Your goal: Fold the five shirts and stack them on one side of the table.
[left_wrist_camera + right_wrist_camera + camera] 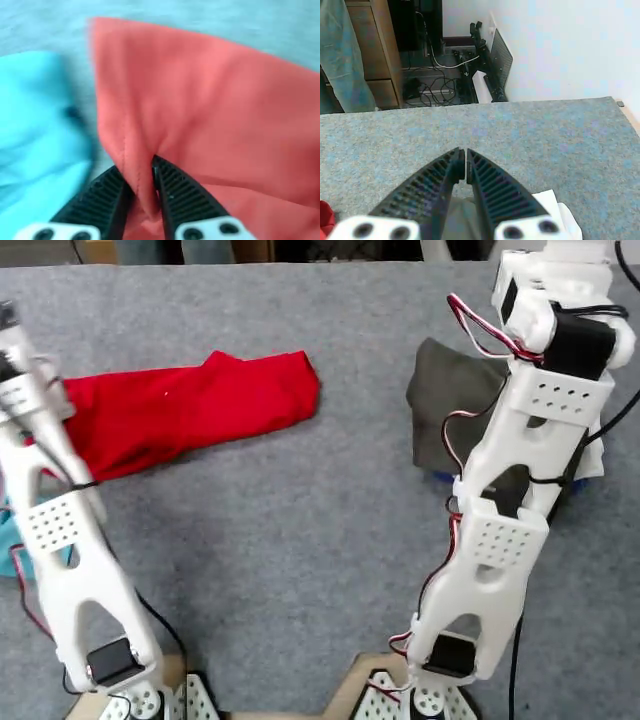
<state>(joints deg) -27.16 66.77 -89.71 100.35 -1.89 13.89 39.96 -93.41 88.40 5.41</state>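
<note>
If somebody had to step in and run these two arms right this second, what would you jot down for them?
Left gripper: shut on a pinch of the red shirt, at the table's left side.
Right gripper: shut, holding nothing, held over the stack on the right.
Stack: dark grey shirt on top, with edges of a blue shirt and a white shirt showing beneath.
Turquoise shirt: lies beside the red one, by the left arm.
Done: seemingly three shirts stacked.
Left: finish folding the red one, fold the turquoise one, add both to the stack.
</note>
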